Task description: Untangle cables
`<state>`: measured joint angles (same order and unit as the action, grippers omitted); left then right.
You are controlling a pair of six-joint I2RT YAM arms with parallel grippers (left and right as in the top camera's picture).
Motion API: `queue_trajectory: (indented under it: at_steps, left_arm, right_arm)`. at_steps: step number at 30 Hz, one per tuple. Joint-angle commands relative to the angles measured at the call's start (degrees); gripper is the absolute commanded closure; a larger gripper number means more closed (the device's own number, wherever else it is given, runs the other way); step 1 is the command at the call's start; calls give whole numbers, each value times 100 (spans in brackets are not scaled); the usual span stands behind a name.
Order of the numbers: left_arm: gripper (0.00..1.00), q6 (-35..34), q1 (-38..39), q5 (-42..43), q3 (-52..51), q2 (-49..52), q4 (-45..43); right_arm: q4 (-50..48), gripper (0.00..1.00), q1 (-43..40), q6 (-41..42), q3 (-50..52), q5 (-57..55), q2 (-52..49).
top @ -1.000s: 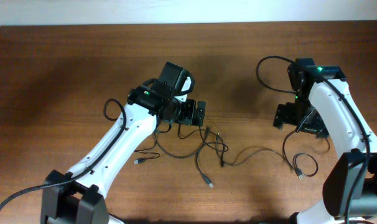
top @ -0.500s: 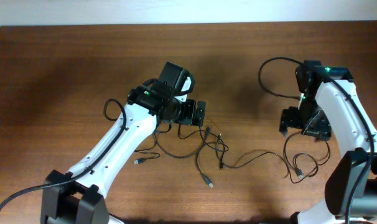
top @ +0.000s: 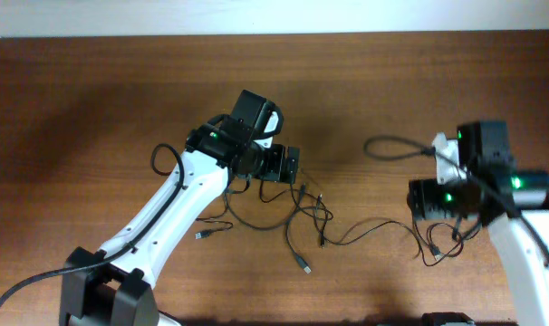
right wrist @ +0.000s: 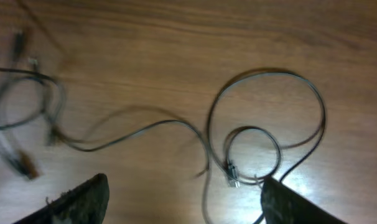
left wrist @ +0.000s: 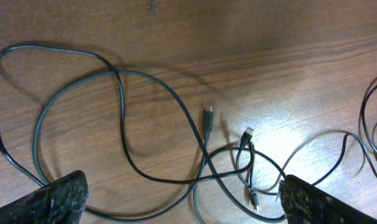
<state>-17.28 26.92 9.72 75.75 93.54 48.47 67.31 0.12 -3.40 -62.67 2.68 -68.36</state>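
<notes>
Fingers (left wrist: 61, 196) of the left gripper (left wrist: 182, 202) stood wide apart and held nothing. Between them and just ahead lay the cables (left wrist: 201, 158), crossing in a loose knot on the table (left wrist: 176, 37). One cord ran under the left finger; whether it touched could not be told. A plug (left wrist: 208, 116) just beyond the knot pointed straight away from the gripper. Farther out, a large loop swung off to the gripper's left. Seen from overhead, the bunch ran lengthwise from below the left gripper across to the right gripper (right wrist: 188, 202). That one was also spread wide and empty. Two nested loops (right wrist: 263, 134) lay just ahead of it, toward its right finger, and a single cord trailed away leftward into blur.
</notes>
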Motion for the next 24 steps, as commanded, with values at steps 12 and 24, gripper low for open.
queue_trajectory:
  at_steps: [12, 24]
  left_arm:
    - [1, 17, -9, 57, 24, 44, -20]
    - [1, 17, -9, 57, 24, 44, -20]
  right_arm:
    - [-1338, 13, 37, -564, 1008, 160, -3167]
    - [-2857, 92, 24, -811, 997, -96, -3713]
